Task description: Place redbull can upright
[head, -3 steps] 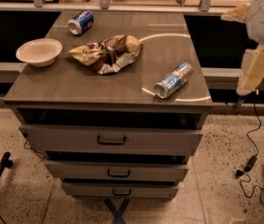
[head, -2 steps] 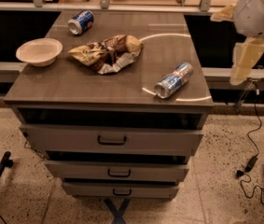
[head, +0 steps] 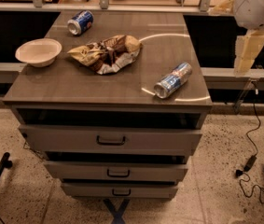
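The redbull can (head: 172, 80) is a slim silver and blue can lying on its side near the front right corner of the cabinet top (head: 122, 85), with its silver top facing the front. My gripper (head: 247, 54) hangs from the white arm off the right edge of the cabinet. It is higher than and to the right of the can, well apart from it, and holds nothing that I can see.
A shorter dark-blue can (head: 80, 22) lies on its side at the back left. A white bowl (head: 38, 52) sits at the left and a crumpled snack bag (head: 106, 53) in the middle. Three drawers (head: 110, 140) are below. A cable (head: 248, 162) lies on the floor at the right.
My arm and gripper have moved a little toward the back. The can and the other objects have not moved.
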{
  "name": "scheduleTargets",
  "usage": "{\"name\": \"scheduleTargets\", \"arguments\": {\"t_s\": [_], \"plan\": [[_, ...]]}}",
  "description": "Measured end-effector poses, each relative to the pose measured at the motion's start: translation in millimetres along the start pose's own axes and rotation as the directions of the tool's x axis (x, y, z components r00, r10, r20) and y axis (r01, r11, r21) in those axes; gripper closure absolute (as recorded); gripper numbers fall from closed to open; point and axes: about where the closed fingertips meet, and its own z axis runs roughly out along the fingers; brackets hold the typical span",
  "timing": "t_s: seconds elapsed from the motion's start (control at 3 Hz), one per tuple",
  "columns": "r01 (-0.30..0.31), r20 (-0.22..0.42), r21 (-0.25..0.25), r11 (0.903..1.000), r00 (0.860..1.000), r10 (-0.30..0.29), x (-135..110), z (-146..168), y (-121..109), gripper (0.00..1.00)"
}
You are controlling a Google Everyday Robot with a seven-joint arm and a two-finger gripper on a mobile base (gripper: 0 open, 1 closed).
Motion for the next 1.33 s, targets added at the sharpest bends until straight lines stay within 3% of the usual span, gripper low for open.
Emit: {"name": "scheduleTargets", "arguments": {"t_s": [0.33, 0.67, 1.0, 1.33], "plan": [[0.203, 0.000, -0.027, 0.9788, 0.979, -0.203, -21, 25, -20, 0.00], [0.449, -0.055, -0.020, 0.8932, 0.892, -0.450, -54, 36, -45, 0.00], [0.489, -0.131, -0.077, 0.8686, 0.859, -0.496, -34, 46, -42, 0.00], [0.500, -0.076, -0.144, 0.8538, 0.855, -0.514, -36, 68, -42, 0.00]]}}
